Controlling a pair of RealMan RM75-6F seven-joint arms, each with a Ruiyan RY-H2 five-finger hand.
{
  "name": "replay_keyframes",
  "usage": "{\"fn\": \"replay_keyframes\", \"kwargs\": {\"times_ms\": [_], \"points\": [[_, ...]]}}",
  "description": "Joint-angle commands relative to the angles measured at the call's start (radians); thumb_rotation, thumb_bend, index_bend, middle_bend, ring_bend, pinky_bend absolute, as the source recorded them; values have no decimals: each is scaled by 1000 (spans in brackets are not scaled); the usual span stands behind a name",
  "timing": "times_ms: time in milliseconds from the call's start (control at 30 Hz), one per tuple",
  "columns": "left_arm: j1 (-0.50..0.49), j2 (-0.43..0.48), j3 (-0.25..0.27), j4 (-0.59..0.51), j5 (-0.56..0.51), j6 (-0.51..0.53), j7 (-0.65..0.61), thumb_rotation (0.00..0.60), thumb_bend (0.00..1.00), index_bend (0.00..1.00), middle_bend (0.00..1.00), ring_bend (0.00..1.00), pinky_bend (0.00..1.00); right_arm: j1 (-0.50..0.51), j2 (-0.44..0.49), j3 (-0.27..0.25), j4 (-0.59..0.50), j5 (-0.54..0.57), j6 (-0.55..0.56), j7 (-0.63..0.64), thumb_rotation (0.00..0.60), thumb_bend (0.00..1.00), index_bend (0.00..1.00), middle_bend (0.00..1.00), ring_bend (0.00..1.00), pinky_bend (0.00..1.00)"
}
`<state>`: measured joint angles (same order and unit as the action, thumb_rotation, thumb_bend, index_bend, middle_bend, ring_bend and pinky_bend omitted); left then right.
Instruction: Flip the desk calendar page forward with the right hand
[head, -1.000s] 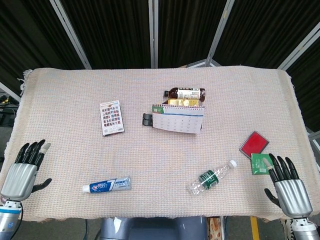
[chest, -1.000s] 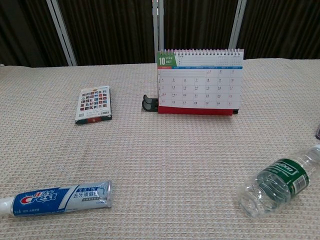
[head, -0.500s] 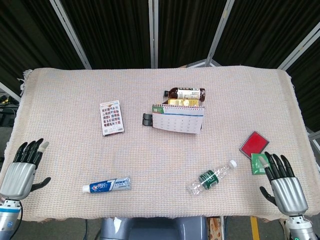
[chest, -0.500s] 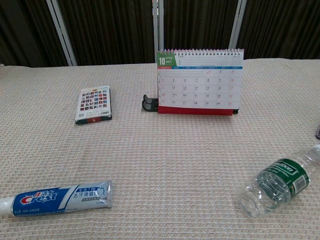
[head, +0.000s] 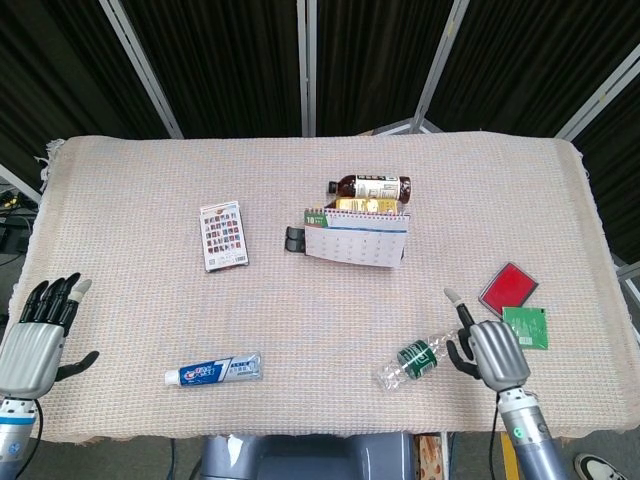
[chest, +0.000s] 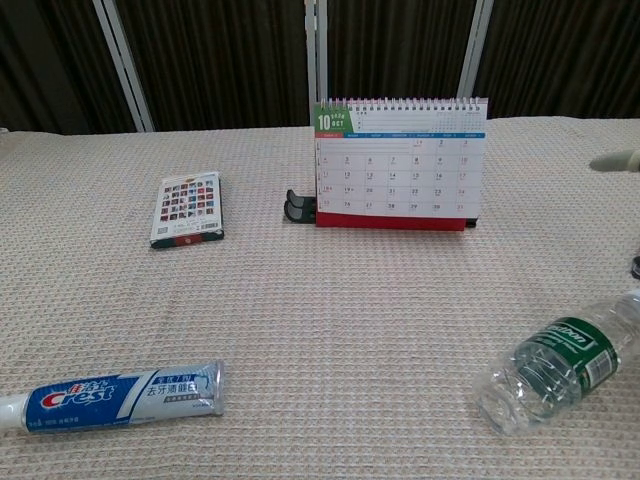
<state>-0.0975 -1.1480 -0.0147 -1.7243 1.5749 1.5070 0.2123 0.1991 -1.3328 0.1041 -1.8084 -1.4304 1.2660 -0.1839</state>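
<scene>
The desk calendar (head: 356, 238) stands upright mid-table, its October page facing me in the chest view (chest: 400, 165), with the spiral binding on top. My right hand (head: 492, 352) hovers over the front right of the table beside a water bottle, well short of the calendar. It holds nothing, and one finger reaches forward. In the chest view only a pale fingertip (chest: 614, 160) of this hand shows, at the right edge. My left hand (head: 35, 335) hangs at the front left edge with its fingers apart and nothing in it.
A water bottle (head: 422, 357) lies just left of my right hand. A red card (head: 508, 287) and a green packet (head: 527, 327) lie to its right. A tea bottle (head: 372, 186) lies behind the calendar and a black clip (chest: 298, 208) beside it. A card box (head: 223, 236) and toothpaste (head: 213, 370) lie on the left.
My right hand has moved left and forward from the front right corner to beside the water bottle, uncovering the green packet. The left hand has drifted slightly back. The calendar is unchanged.
</scene>
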Motion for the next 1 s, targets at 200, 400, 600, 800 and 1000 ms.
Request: {"fn": "replay_keyframes", "kwargs": {"times_ms": [200,400,600,800,1000], "points": [[4,1,-3,-2,11,18,-2,600,133,0,0,0,0,202,-114,220,-89,597,-410,291,600,422,0,843,801,693],[6,5,-6,-5,22,31,-7,600,133,0,0,0,0,241,-165,266,10,683,-473,399,600,413,0,837,796,691],[3,4,-8,-7,20,28,-7,600,133,0,0,0,0,270,-189,278,75,712,-493,428,600,413,0,834,794,688],[-3,2,-13,-6,8,14,-6,600,133,0,0,0,0,291,-205,283,130,729,-505,449,600,413,0,831,792,685],[-7,0,-14,-5,4,6,-7,600,133,0,0,0,0,312,-223,288,180,746,-519,467,600,413,0,829,790,684]]}}
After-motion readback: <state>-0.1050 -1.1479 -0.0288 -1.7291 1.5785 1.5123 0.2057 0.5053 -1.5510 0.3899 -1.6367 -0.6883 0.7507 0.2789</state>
